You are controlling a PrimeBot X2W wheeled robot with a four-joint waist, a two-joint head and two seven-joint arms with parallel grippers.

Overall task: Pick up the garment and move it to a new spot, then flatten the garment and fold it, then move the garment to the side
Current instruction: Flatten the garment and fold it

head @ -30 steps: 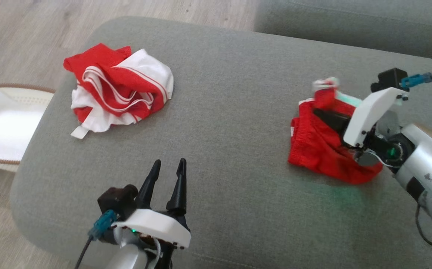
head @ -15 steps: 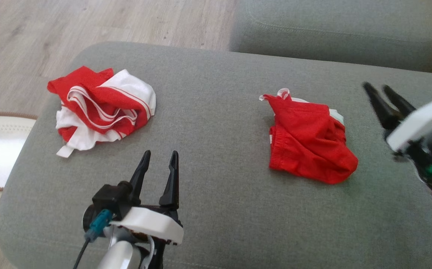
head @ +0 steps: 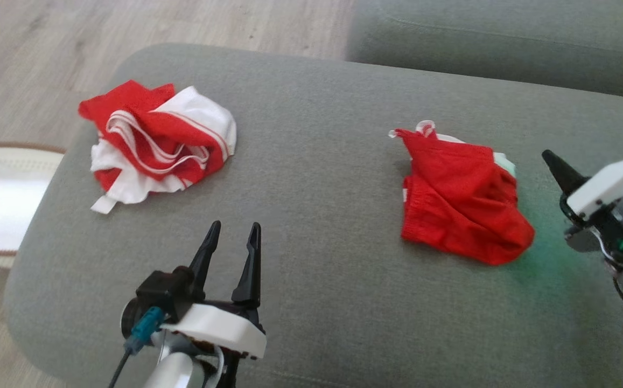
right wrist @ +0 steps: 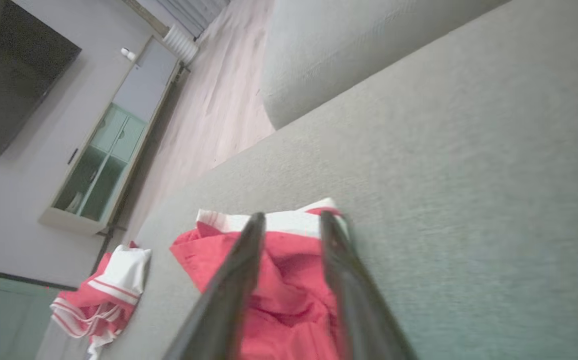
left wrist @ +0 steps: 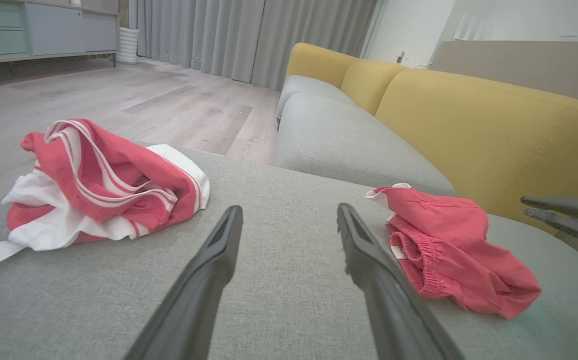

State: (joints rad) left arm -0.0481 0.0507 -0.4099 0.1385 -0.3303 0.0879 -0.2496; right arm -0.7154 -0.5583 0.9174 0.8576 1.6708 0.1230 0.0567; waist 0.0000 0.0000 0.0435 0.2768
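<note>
The shorts [head: 459, 199] are lying in a loose red bundle on the cushion [head: 316, 215], toward its right edge. Their waistband is facing the middle and a white strip is peeking out at the far side. The right gripper [right wrist: 292, 217] is hanging just beside them at the right edge, apart from the cloth, its fingers parted a little and gripping nothing. The left gripper [head: 236, 226] is hovering over the near edge, left of centre, with its jaws spread wide and empty. A striped garment [head: 155, 140] is sitting crumpled near the far left corner, well apart from both grippers.

The shorts are looking roughly doubled over, though not neat, and they are resting off to the side. The robot is probably either closing the setting-aside step or lining up another grasp; I cannot tell which. If the shorts are done, the next move is calling for the left arm to reach to the far left corner and close on a raised fold of the heap. It would then be carrying that garment to the bare middle of the cushion for flattening.
</note>
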